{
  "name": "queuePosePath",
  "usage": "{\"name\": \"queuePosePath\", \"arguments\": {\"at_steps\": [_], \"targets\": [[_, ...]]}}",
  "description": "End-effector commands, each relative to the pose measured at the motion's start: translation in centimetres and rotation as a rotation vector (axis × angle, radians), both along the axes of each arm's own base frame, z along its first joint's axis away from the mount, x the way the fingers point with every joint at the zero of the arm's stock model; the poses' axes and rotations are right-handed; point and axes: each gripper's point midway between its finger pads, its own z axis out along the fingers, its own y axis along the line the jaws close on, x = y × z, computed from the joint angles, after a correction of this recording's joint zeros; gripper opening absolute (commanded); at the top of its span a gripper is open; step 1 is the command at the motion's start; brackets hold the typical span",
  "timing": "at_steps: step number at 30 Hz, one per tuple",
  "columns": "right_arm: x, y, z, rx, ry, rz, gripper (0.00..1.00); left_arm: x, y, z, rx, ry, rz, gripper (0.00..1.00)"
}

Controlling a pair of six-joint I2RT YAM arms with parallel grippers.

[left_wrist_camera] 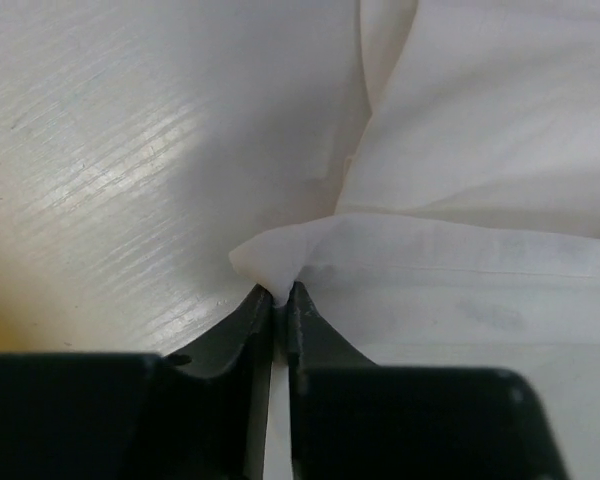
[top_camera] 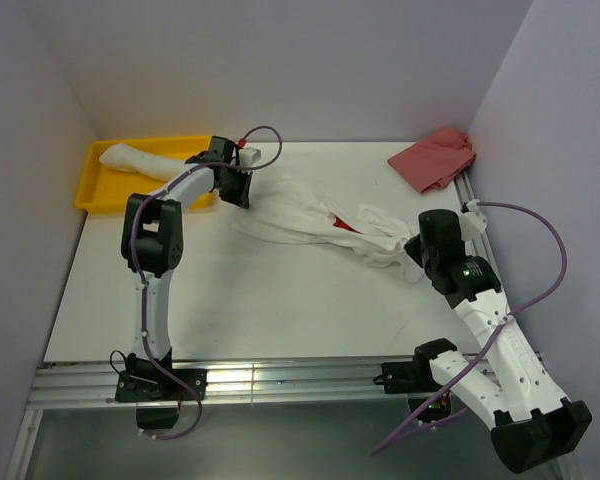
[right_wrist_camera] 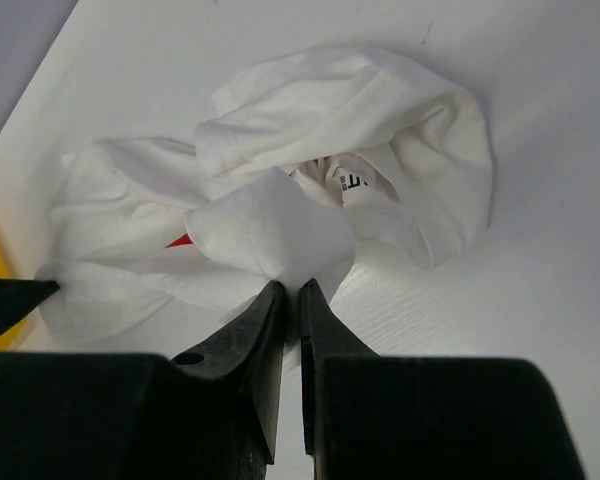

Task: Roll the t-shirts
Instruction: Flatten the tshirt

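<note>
The left gripper's (left_wrist_camera: 280, 291) jaws stand almost together, with a small corner of the shirt (left_wrist_camera: 460, 260) nipped at their very tips; the bite is thin, only a fold of hem. The right gripper (right_wrist_camera: 292, 287) is likewise pinched nearly closed on a thicker bunch of the same shirt; beyond its tips the cloth heaps in loose folds, with a neck label (right_wrist_camera: 351, 181) and a sliver of the red print (right_wrist_camera: 180, 240) showing.

From above, the shirt lies crumpled on the table (top_camera: 280, 310), strung between the two grippers, left end near the tray (top_camera: 85, 190), right end towards the right arm; it is bunched into a rope, not spread. A rolled shirt (top_camera: 140, 158) lies in the tray; a red cloth (top_camera: 435, 158) sits at the far right corner, well apart.

The step in hand looks like opening the shirt out flat, since a neat roll needs that first. To do it well, the arms should draw apart slowly and evenly, with the shirt lifted well up off the table, so the folds fall open; the left pinch is shallow and could slip under a sharp pull, so tension should build gently. Whether the two held points are matching corners cannot be told; if not, the shirt will stretch skewed and need a regrip.
</note>
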Motion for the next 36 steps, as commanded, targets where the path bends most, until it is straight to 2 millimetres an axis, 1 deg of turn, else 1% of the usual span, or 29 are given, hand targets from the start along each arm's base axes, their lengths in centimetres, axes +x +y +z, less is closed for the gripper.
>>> {"name": "queuePosePath", "arguments": {"at_steps": [1,4,5,6,8,9,11,12,14,15,16,17,18,19,20,21,22,23,24,25,26,27,29,30,31,32,34,35,36], "targets": [[0.3,-0.9,1.3,-0.028,-0.035,-0.017,0.00,1.4,-0.4,6.8,-0.021,-0.142,-0.014,0.09],[0.3,-1.0,2.0,-0.035,-0.041,-0.016,0.00,1.2,-0.2,8.3,-0.016,-0.172,-0.011,0.00],[0.4,-1.0,2.2,-0.037,-0.042,-0.015,0.00,1.1,-0.1,8.6,-0.016,-0.180,-0.009,0.00],[0.5,-1.1,2.8,-0.041,-0.048,-0.013,0.00,1.1,0.0,9.7,-0.019,-0.202,-0.006,0.00],[0.7,-1.3,3.5,-0.053,-0.050,-0.014,0.00,1.0,0.1,10.8,-0.022,-0.226,-0.005,0.00],[0.7,-1.3,4.4,-0.054,-0.062,-0.014,0.00,0.9,0.2,11.9,-0.025,-0.247,-0.001,0.00],[0.7,-1.6,5.1,-0.069,-0.063,-0.015,0.00,0.7,0.3,13.1,-0.029,-0.268,0.007,0.00],[0.8,-1.6,6.4,-0.067,-0.087,-0.014,0.00,0.6,0.5,14.5,-0.030,-0.296,0.017,0.00],[0.7,-2.0,7.4,-0.085,-0.088,-0.015,0.00,0.1,0.9,16.5,-0.035,-0.336,0.029,0.00],[0.8,-2.2,9.2,-0.086,-0.122,-0.021,0.00,0.1,1.2,17.3,-0.033,-0.360,0.041,0.00],[0.8,-2.3,10.0,-0.096,-0.132,-0.018,0.00,-0.2,1.4,17.7,-0.031,-0.368,0.048,0.00],[0.6,-2.4,10.6,-0.104,-0.129,-0.017,0.00,-0.7,1.6,19.6,-0.042,-0.408,0.055,0.00],[0.6,-2.7,12.9,-0.103,-0.176,-0.027,0.00,-0.9,1.9,20.6,-0.046,-0.430,0.063,0.00],[0.5,-2.9,14.0,-0.113,-0.191,-0.025,0.00,-1.1,2.0,21.4,-0.049,-0.452,0.069,0.00],[0.5,-3.1,14.6,-0.122,-0.187,-0.026,0.00,-1.7,2.4,23.7,-0.061,-0.500,0.077,0.00],[0.3,-3.4,17.2,-0.127,-0.235,-0.030,0.00,-1.9,2.7,24.8,-0.066,-0.529,0.085,0.00],[0.1,-3.6,18.3,-0.130,-0.253,-0.033,0.00,-2.3,3.0,25.7,-0.067,-0.551,0.093,0.00],[0.1,-3.6,19.0,-0.135,-0.251,-0.030,0.00,-3.1,3.4,27.9,-0.077,-0.600,0.100,0.00],[-0.3,-3.8,21.5,-0.135,-0.304,-0.030,0.00,-3.5,3.7,29.0,-0.083,-0.625,0.110,0.00],[-0.5,-3.7,22.5,-0.131,-0.323,-0.020,0.00,-3.9,4.0,29.9,-0.090,-0.654,0.120,0.00],[-0.5,-3.6,23.1,-0.131,-0.325,-0.017,0.00,-4.9,4.7,32.2,-0.099,-0.707,0.138,0.00],[-1.0,-3.6,25.0,-0.120,-0.371,-0.015,0.00,-5.4,5.0,33.3,-0.110,-0.733,0.149,0.00],[-1.4,-3.2,26.5,-0.103,-0.408,0.009,0.00,-6.4,5.7,35.3,-0.122,-0.788,0.176,0.00],[-1.9,-3.2,27.9,-0.095,-0.445,0.015,0.00,-7.7,6.2,37.3,-0.135,-0.837,0.192,0.00],[-2.2,-3.2,28.4,-0.091,-0.461,0.017,0.00,-8.3,6.6,38.2,-0.144,-0.858,0.211,0.00],[-2.7,-3.2,29.0,-0.090,-0.481,0.017,0.00,-9.7,7.1,40.3,-0.162,-0.912,0.224,0.00],[-3.9,-3.5,30.6,-0.089,-0.526,0.011,0.00,-11.0,7.9,42.3,-0.176,-0.960,0.258,0.00],[-4.7,-3.8,31.3,-0.091,-0.552,0.006,0.00,-12.4,8.3,43.9,-0.191,-1.002,0.269,0.00],[-5.4,-4.0,32.2,-0.092,-0.584,0.001,0.00,-13.0,8.6,44.9,-0.203,-1.028,0.281,0.00]]}}
